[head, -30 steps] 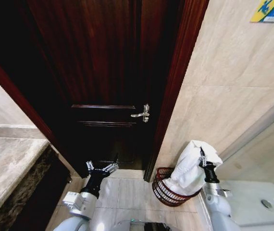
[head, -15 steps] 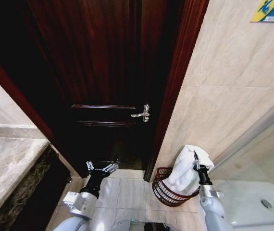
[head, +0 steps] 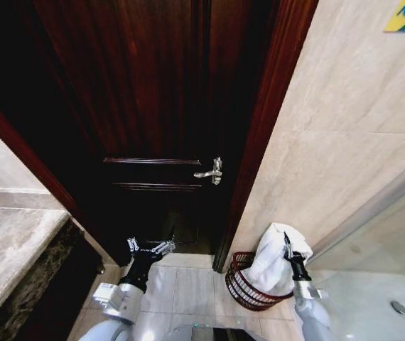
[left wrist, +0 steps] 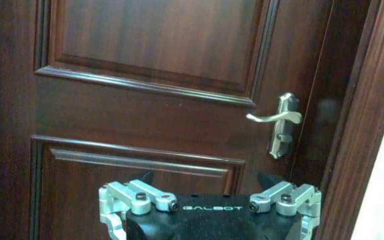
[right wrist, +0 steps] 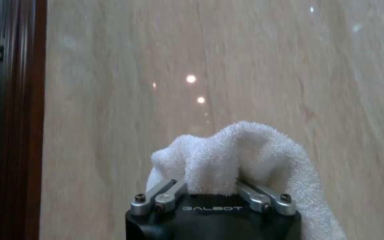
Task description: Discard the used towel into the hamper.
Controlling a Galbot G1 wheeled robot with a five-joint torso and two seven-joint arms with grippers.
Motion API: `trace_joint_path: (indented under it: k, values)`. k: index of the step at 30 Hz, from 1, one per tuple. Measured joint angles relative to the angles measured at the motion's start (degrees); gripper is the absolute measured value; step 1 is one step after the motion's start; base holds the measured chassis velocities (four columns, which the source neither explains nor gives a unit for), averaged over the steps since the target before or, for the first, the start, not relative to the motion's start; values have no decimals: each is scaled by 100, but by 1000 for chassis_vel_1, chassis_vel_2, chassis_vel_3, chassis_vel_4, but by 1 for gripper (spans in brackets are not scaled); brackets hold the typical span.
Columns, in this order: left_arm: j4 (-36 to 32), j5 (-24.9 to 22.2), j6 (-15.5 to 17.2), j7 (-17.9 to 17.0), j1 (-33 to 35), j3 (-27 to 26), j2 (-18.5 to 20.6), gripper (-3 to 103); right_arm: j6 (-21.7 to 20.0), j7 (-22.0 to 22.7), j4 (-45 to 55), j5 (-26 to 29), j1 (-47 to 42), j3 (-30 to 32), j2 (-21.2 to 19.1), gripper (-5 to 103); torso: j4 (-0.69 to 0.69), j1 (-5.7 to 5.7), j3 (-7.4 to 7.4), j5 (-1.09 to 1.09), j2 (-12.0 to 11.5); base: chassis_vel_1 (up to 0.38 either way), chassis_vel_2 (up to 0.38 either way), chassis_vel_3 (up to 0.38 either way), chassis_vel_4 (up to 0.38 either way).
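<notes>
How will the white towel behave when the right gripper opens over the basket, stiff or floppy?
Probably floppy: the towel hangs in soft folds from the right gripper, its lower part draping into the hamper. It looks like thick terry, so it should slump down rather than slide away. A fold might catch on the rim.

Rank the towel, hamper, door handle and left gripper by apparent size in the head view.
1. Towel
2. Hamper, partly hidden by the towel, so this order is unsure
3. Left gripper
4. Door handle, farther away
</notes>
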Motion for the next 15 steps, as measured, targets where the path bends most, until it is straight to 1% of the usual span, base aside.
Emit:
trace_joint_path:
  k: [1, 4, 6, 7, 10, 15]
  values:
    - [0, 0, 0, 0, 0, 0, 0, 100, 0, 0, 0, 0, 0, 0, 0, 11, 0, 0, 0, 0, 0, -27, 56, 31, -32]
    - [0, 0, 0, 0, 0, 0, 0, 100, 0, -266, -452, 88, 89, -15, 5, 11, -1, -1, 0, 1, 0, 0, 0, 0, 0]
    - [0, 0, 0, 0, 0, 0, 0, 100, 0, -329, -569, 90, 134, -12, 9, 11, -1, -2, 0, 1, 0, 0, 0, 0, 0]
    - [0, 0, 0, 0, 0, 0, 0, 100, 0, -419, -795, 91, 236, -1, 31, 11, -1, -3, -1, 1, 0, 0, 0, 0, 0]
    - [0, 0, 0, 0, 0, 0, 0, 100, 0, -447, -930, 92, 298, 3, 47, 11, -1, -3, -1, 0, 0, 0, 0, 0, 0]
    - [0, 0, 0, 0, 0, 0, 0, 100, 0, -652, -1383, 12, 530, 65, 61, 11, 0, -2, -1, 0, 0, 0, 0, 0, 0]
